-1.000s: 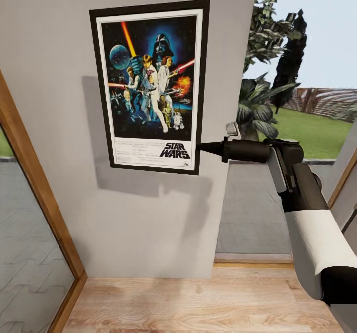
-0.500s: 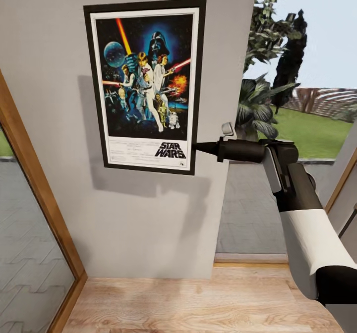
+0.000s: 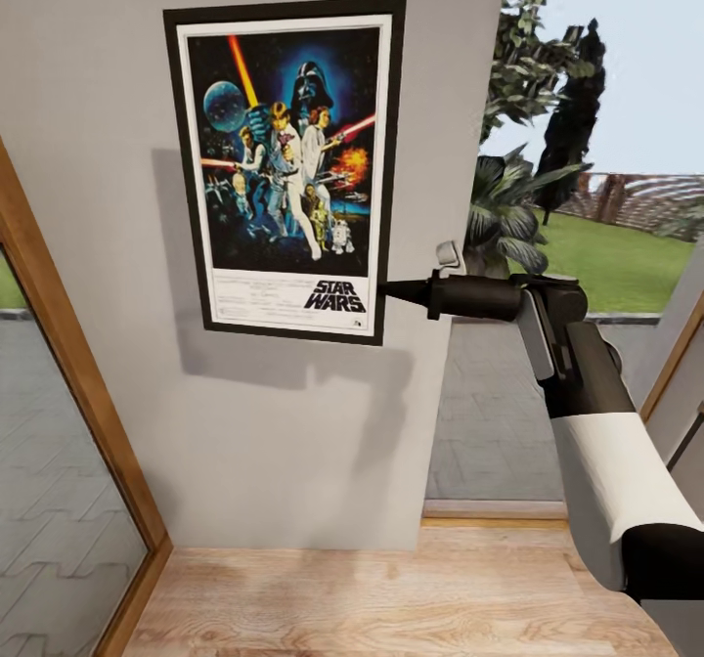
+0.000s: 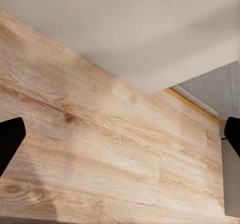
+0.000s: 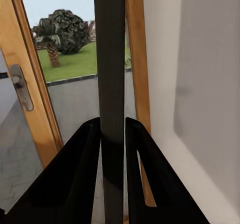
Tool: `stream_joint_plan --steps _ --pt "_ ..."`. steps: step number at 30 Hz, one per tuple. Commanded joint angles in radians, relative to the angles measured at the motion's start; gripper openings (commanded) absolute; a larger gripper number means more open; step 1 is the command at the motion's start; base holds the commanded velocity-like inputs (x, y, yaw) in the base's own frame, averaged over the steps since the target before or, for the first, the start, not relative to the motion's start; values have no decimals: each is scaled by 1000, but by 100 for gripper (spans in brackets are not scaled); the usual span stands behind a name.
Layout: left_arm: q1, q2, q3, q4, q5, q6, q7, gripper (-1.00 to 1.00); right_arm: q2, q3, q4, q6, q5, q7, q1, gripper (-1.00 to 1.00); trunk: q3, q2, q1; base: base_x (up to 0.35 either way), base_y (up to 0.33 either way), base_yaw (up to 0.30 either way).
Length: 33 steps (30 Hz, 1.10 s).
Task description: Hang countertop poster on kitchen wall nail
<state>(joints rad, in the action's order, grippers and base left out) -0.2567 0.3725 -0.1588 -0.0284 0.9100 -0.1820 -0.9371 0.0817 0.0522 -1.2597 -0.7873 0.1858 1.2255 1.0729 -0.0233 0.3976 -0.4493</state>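
Note:
The poster (image 3: 284, 168), a black-framed Star Wars print with a white border, stands upright and a little way off the grey wall (image 3: 293, 432) in the head view. My right gripper (image 3: 384, 290) is shut on its right edge near the lower corner, the arm reaching in from the right. In the right wrist view the poster's edge (image 5: 110, 59) runs as a dark strip between the two fingers of the right gripper (image 5: 113, 134). My left gripper (image 4: 120, 134) hangs open over the wooden floor, with nothing between its fingertips (image 4: 10, 140). The kitchen countertop is out of view, and any nail is hidden.
A wood-framed glass door (image 3: 68, 373) borders the wall on the left. Right of the wall, a window (image 3: 577, 197) looks onto plants and lawn. Wooden floor (image 3: 391, 598) lies below. A door handle (image 5: 20, 86) shows in the right wrist view.
The poster and my right gripper have shifted slightly left and up along the wall over the last second; in the last half second they barely moved.

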Motion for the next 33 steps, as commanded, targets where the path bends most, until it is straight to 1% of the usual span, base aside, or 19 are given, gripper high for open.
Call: stream_joint_plan --steps 1,5,10,13,27,33 --pt "-1 0 -8 1 6 -7 -2 100 0 1 1 -9 7 0 2 -100 -2 2 -1 0 0 0" --pt "-1 0 -8 1 6 -6 -2 100 -2 1 2 -11 6 0 8 -100 -2 2 -1 0 0 0" --pt "-1 0 -8 1 6 -7 -2 100 -5 1 3 -14 6 -1 36 -100 -2 2 -1 0 0 0" --pt "-1 0 -8 1 6 -7 -2 100 -5 1 4 -14 6 -1 42 -100 -2 2 -1 0 0 0" --pt "-1 2 -8 1 6 -6 -2 100 -5 1 3 -14 7 -1 45 -100 -2 2 -1 0 0 0" --pt "-1 11 -8 1 6 -5 -2 100 -5 1 2 -12 7 -1 45 -100 -2 2 -1 0 0 0"
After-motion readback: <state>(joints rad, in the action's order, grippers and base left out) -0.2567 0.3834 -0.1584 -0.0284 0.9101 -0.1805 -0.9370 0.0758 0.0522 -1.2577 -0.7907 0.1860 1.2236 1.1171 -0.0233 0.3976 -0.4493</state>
